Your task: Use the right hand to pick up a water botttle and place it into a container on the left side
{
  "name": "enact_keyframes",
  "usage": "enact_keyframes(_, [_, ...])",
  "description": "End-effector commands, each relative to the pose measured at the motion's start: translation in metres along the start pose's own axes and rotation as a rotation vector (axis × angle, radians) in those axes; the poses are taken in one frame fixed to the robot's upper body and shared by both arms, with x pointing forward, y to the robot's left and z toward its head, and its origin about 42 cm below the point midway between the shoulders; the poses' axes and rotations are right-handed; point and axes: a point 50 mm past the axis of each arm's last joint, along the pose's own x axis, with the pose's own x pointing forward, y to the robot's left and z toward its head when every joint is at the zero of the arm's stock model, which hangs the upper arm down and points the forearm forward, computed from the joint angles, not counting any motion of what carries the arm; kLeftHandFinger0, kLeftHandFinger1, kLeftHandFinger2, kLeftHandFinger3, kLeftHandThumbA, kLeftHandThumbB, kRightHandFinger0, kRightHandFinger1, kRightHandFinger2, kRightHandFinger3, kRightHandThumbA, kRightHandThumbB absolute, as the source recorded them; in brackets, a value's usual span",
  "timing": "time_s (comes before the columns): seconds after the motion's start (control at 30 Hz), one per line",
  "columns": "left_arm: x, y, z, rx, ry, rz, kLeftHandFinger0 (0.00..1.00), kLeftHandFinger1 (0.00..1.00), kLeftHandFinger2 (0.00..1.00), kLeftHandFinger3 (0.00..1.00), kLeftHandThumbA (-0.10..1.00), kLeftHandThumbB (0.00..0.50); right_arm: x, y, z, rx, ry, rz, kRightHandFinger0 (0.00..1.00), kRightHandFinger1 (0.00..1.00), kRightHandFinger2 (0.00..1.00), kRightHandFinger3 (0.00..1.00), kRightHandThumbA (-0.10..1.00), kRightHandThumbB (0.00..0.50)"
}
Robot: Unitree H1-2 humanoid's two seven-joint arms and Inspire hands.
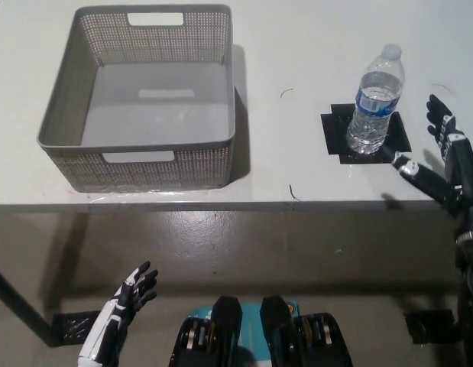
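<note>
A clear water bottle (376, 102) with a blue label and white cap stands upright on a black square mat (365, 138) at the right of the white table (282, 176). My black right hand (441, 159) is open over the table's right end, just right of the bottle and apart from it, fingers spread. A grey perforated basket (64, 130) with handle slots sits empty on the left side of the table. My white left hand (129, 294) rests open below the table's front edge at the lower left.
The table's front edge runs across the picture at mid height, with grey floor beneath it. A dark table leg (18, 310) slants at the lower left. A black bracket (431, 325) lies on the floor at the lower right.
</note>
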Motion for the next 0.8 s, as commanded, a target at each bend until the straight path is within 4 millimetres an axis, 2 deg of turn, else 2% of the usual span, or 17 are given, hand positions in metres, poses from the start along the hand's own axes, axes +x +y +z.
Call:
enact_keyframes(0.0, [0.004, 0.005, 0.008, 0.006, -0.063, -0.013, 1.00, 1.00, 1.00, 1.00, 1.00, 0.153, 0.036, -0.011, 0.015, -0.051, -0.020, -0.031, 1.00, 1.00, 1.00, 1.00, 1.00, 0.459])
enact_keyframes(0.17, [0.004, 0.004, 0.009, 0.001, -0.062, -0.016, 1.00, 1.00, 1.00, 1.00, 1.00, 0.174, 0.054, -0.007, 0.012, -0.073, -0.001, -0.025, 1.00, 1.00, 1.00, 1.00, 1.00, 0.481])
enact_keyframes(0.23, [0.005, 0.004, 0.010, 0.005, -0.065, -0.019, 1.00, 1.00, 1.00, 1.00, 1.00, 0.168, 0.065, -0.006, 0.010, -0.087, 0.021, -0.008, 1.00, 1.00, 1.00, 1.00, 1.00, 0.472])
enact_keyframes(0.3, [0.005, 0.004, 0.009, 0.010, -0.064, -0.020, 1.00, 1.00, 1.00, 1.00, 1.00, 0.172, 0.074, -0.002, 0.011, -0.045, 0.036, 0.015, 1.00, 1.00, 1.00, 1.00, 1.00, 0.467])
enact_keyframes(0.4, [0.005, 0.004, 0.009, 0.001, -0.067, -0.018, 1.00, 1.00, 1.00, 1.00, 1.00, 0.167, 0.089, 0.006, 0.011, -0.007, 0.064, 0.034, 1.00, 1.00, 1.00, 1.00, 1.00, 0.499])
enact_keyframes(0.57, [0.004, 0.002, 0.008, 0.000, -0.062, -0.032, 1.00, 1.00, 1.00, 1.00, 1.00, 0.186, 0.105, 0.017, 0.011, 0.012, 0.107, 0.073, 1.00, 1.00, 1.00, 1.00, 1.00, 0.500])
enact_keyframes(0.77, [0.006, 0.003, 0.011, 0.008, -0.070, -0.033, 1.00, 1.00, 1.00, 1.00, 1.00, 0.193, 0.148, 0.046, 0.034, 0.041, 0.134, 0.156, 1.00, 1.00, 1.00, 1.00, 1.00, 0.500])
